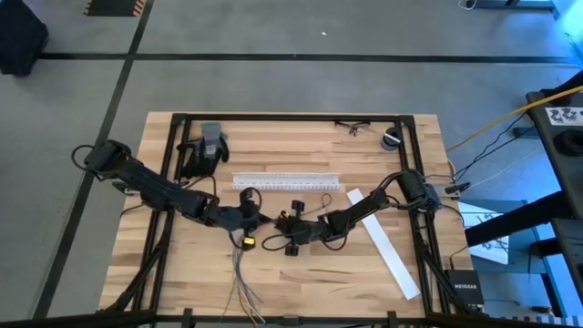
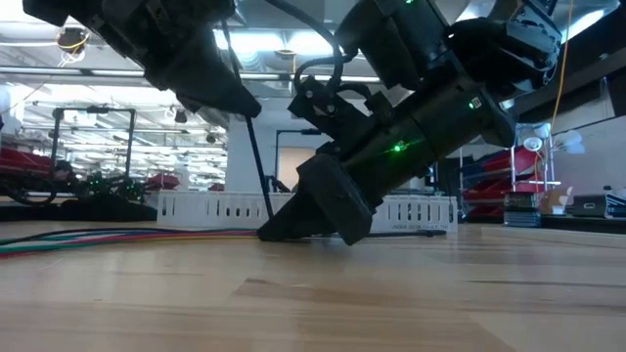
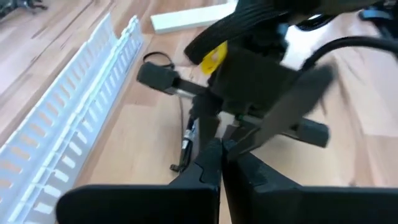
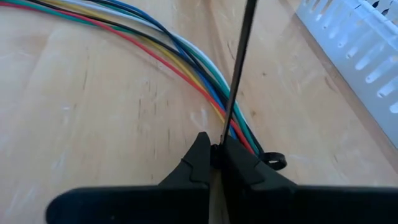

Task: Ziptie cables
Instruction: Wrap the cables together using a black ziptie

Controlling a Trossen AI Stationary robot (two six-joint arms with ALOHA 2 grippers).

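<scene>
- Wood planks make up the table top, and a grey floor with black lines is seen around it.
- The cables are spread in a bundle of many colours across the wood, near the middle of the front half of the table, with loose ends fanned out toward the front edge.
- A ziptie is seen as a thin black strip that crosses over the cables and stands up from them.
- The ziptie is pinched at its lower end by the right gripper, whose fingers are pressed together on it, right above the cables.
- The left gripper is found just beside the right one, at the middle of the table; its fingers are pressed together, and it cannot be told if anything is pinched between them.
- A white slotted channel is laid behind the two grippers.
- A flat white strip is laid at a slant on the right side.
- A grey and black glove is seen near the back left, and glasses near the back edge.
</scene>
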